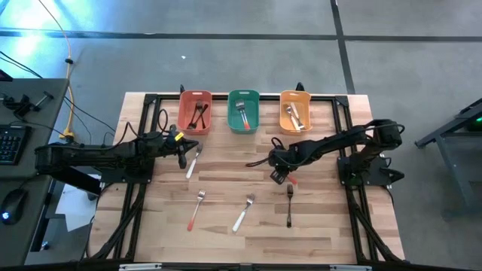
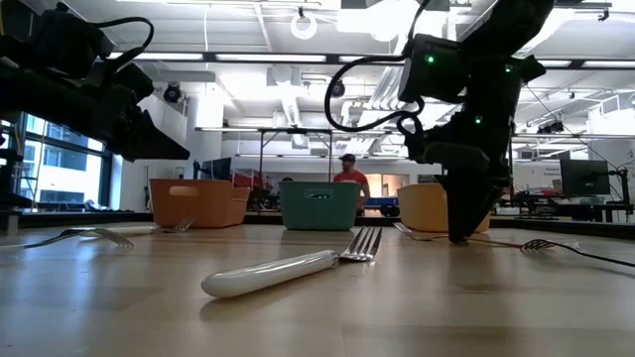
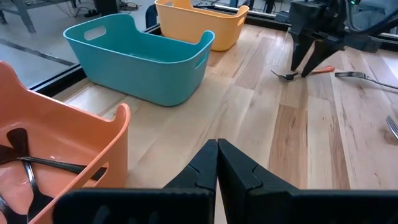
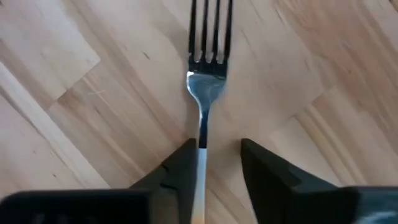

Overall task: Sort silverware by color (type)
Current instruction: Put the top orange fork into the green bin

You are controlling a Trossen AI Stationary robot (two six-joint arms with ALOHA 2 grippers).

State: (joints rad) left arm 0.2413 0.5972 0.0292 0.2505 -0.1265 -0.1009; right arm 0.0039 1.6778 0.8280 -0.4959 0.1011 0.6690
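My right gripper (image 4: 217, 152) is open and points down at the table's middle right (image 1: 280, 175). Its fingers stand astride the neck of a red-handled fork (image 4: 204, 93) lying flat on the wood; the fork's red handle (image 3: 323, 70) sticks out beside them. My left gripper (image 3: 217, 144) is shut and empty. It hovers near the red bin (image 3: 56, 155), beside a white-handled piece (image 1: 193, 162) on the table. A red-handled fork (image 1: 196, 209), a white-handled one (image 1: 243, 213) and a black-handled fork (image 1: 289, 205) lie flat nearer the front. My right gripper comes at the fork from above, fingers across its neck (image 4: 202, 134) just behind the head. One finger (image 4: 180, 168) stands right beside the neck and the other (image 4: 267, 174) stands apart. Whether either touches the fork I cannot tell. The fork lies flat on the table.
Three bins stand in a row at the far edge: a red one (image 1: 195, 111) holding black-handled pieces, a green one (image 1: 243, 111) and an orange one (image 1: 295, 111), each with silverware inside. A black frame edges the table. A person shows far behind in the low view (image 2: 347, 177).
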